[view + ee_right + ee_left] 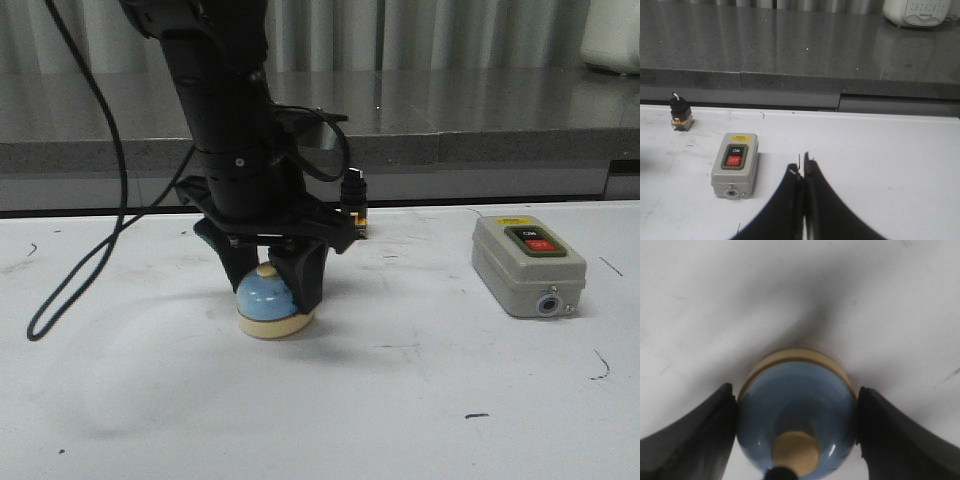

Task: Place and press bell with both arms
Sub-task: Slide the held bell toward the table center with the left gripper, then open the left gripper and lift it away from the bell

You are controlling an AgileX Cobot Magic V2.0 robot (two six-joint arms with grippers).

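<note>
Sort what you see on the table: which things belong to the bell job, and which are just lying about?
Belong:
bell
left gripper, around the bell
right gripper, shut, empty

Lying about:
grey switch box
small black knob switch

From the right wrist we see the right arm's black two-finger gripper point(803, 172) with its curved fingers pressed together at the tips, holding nothing, above the white, lightly scuffed tabletop point(880, 165). Near it sits a grey rectangular switch box point(735, 165) with a black ON button over a red OFF button. Farther back stands a small black knob switch on a yellowish base point(679, 112) — just before the dark grey stone counter point(790, 45).
</note>
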